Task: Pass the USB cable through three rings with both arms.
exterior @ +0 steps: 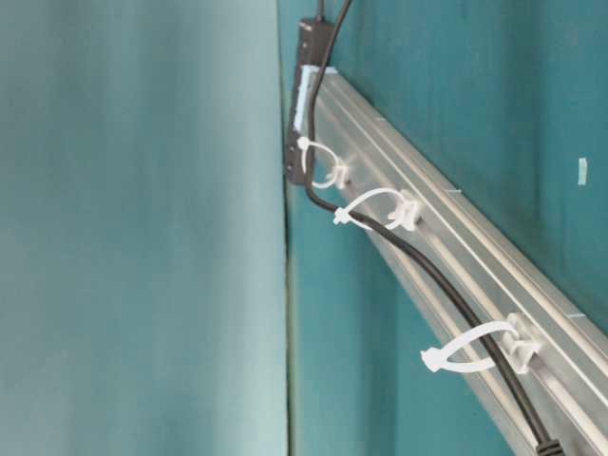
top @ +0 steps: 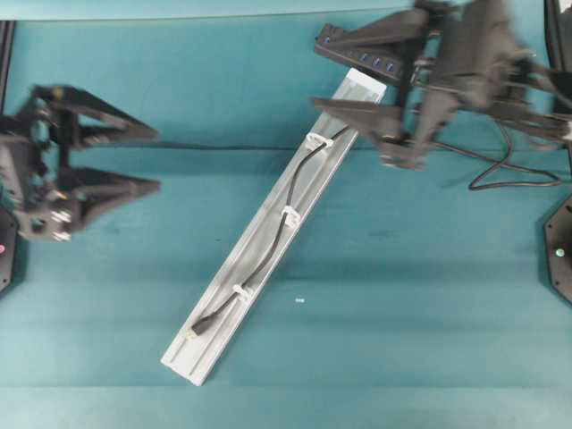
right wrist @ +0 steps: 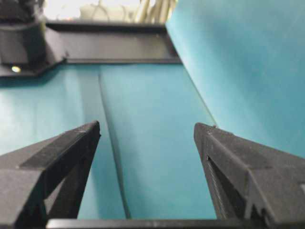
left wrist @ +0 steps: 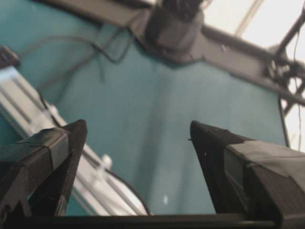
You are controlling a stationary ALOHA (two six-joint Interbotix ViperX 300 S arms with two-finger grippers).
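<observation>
Overhead view: the left claw (top: 154, 159) and right claw (top: 315, 69) are spread wide, nothing gripped or touched. Between them, the cable (top: 268, 250) is threaded through three rings (top: 290, 213) on the rail (top: 223, 322).

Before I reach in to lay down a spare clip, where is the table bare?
Bare teal table lies right of the rail, below the right gripper, and again between the left gripper and the rail. It is crowded at the rail's top end, around the hub and loose cables.
</observation>
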